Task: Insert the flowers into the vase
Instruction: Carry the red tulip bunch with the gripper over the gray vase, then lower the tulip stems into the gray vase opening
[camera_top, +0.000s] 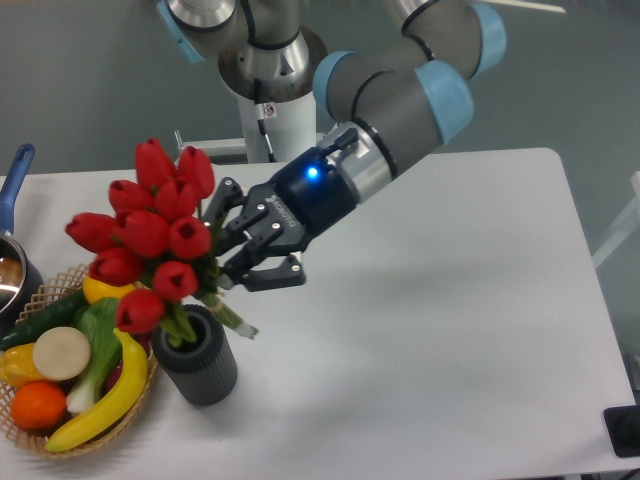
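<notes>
The flowers (150, 233), a bunch of red tulip buds with green stems, hang tilted to the upper left above the vase. My gripper (222, 272) is shut on the stems just below the buds. The stem ends (238, 324) stick out past the vase's right rim, above the table. The vase (197, 357) is a dark grey ribbed cup standing upright near the table's front left, directly under the lowest buds and leaves, which partly hide its opening.
A wicker basket (60, 283) of toy fruit and vegetables stands just left of the vase, touching or nearly touching it. A dark pot with a blue handle (14, 178) sits at the far left edge. The white table (450, 330) stretches to the right.
</notes>
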